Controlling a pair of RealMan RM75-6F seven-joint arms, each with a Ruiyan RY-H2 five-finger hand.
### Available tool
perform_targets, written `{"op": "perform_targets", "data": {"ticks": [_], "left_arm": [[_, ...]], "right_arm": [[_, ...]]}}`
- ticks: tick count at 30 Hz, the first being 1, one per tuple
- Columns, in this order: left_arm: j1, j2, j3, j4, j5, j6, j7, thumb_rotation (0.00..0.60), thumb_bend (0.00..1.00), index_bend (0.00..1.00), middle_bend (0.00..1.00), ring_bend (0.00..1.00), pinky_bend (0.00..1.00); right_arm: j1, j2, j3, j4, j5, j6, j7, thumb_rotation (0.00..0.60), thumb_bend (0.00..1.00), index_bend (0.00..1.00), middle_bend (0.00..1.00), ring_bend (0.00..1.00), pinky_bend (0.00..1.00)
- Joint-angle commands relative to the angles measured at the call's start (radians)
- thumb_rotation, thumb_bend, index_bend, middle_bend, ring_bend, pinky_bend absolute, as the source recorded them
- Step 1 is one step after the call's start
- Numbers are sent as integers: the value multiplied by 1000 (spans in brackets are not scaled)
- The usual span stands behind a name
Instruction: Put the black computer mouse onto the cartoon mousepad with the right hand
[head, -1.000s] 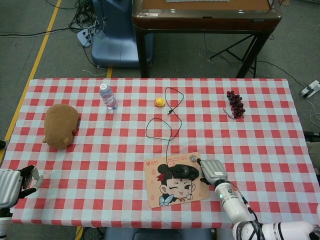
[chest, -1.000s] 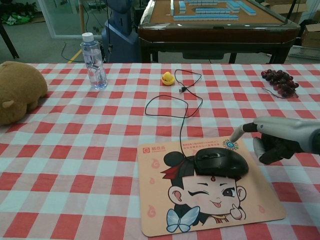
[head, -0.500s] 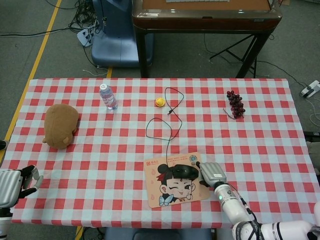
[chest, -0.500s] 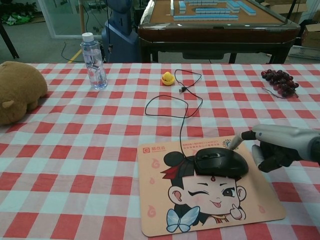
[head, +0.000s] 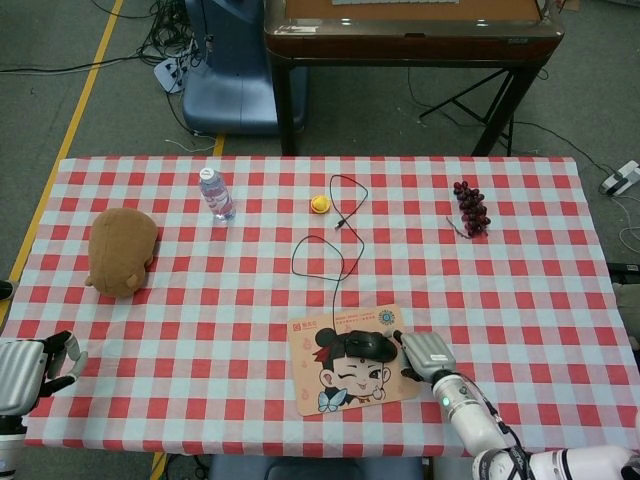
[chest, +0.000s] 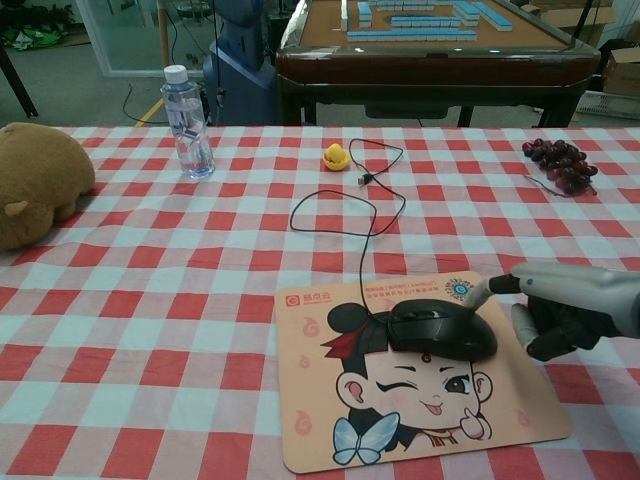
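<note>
Resting: glossy rounded black mouse (chest: 441, 329) on flat mousepad (chest: 330, 435).

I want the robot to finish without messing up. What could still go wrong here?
The right hand is right beside the black computer mouse on the cartoon mousepad. Pulling away, its fingers might nudge the mouse sideways. The thin black cable looping across the checked tablecloth could also snag and drag it.

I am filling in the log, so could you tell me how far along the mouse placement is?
Done: the black mouse lies on the cartoon mousepad. In hand: nothing; the right hand sits beside the mouse, one finger stretched toward it. Left: only pulling that hand clear.
</note>
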Motion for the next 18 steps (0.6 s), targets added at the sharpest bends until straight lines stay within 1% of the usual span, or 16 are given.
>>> {"op": "perform_targets", "data": {"ticks": [1,18], "left_arm": [[0,0,0,0,0,0,0,600,567,556,896,819,1000],[1,2,-1,-2,-3,1,-1,600,568,556,896,819,1000]], "right_arm": [[-3,4,-7,-6,-8,-5,7,600,1000,175,1000,1000,1000],[-14,9,-62,-40,-80,-34,33,600,1000,175,1000,1000,1000]]}}
